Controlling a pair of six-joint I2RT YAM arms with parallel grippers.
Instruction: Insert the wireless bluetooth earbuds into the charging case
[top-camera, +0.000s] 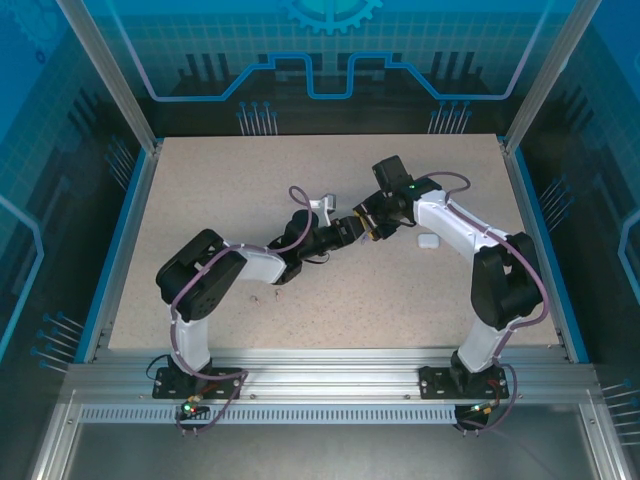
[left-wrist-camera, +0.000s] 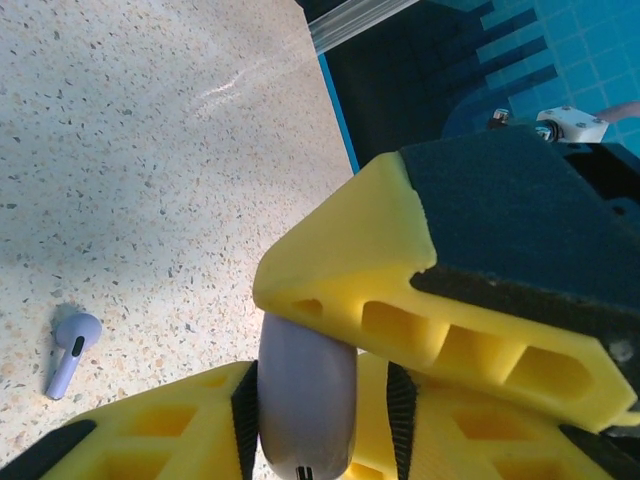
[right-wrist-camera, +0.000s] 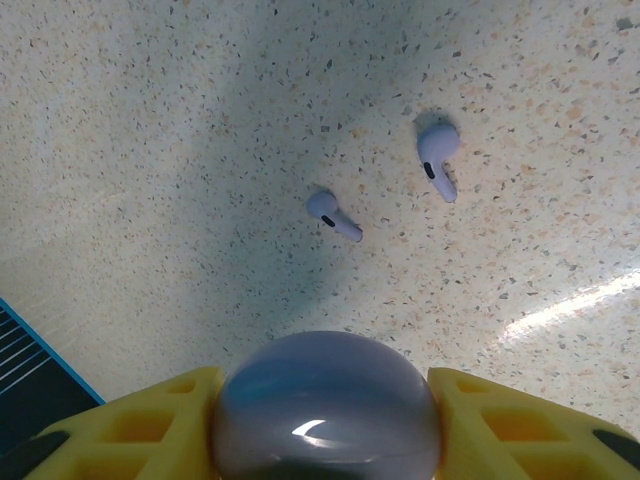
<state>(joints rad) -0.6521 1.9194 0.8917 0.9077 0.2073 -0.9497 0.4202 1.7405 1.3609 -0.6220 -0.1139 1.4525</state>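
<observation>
We note first the speckled worktop (top-camera: 200, 200), above whose middle the two arms meet, left gripper (top-camera: 347, 230) and right gripper (top-camera: 372, 224) nose to nose. The right gripper is clamped on the purple charging case (right-wrist-camera: 325, 405), which fills the gap between its yellow fingers. The left gripper stands narrow about the same case. One pad lies against the shell, but we cannot tell whether the other has made contact. A white case (top-camera: 428, 240) lies on the worktop just beside the right gripper's wrist. The purple earbuds rest loose on the worktop ahead of the right gripper, one (right-wrist-camera: 333, 214) nearer and the other (right-wrist-camera: 438, 160) beyond it, apart from each other. We judge the step in hand to be a two-handed hold to open the case. To do it well, the left gripper should seat squarely on one half only and press lightly, since the smooth rounded shell could slip out. The right wrist view supplies both earbuds and the case's domed end. The left wrist view adds one earbud (left-wrist-camera: 70, 350) off to the left gripper's left and the right gripper's finger (left-wrist-camera: 400, 290) crossing above the case. The top view is too coarse to resolve that crossing.
</observation>
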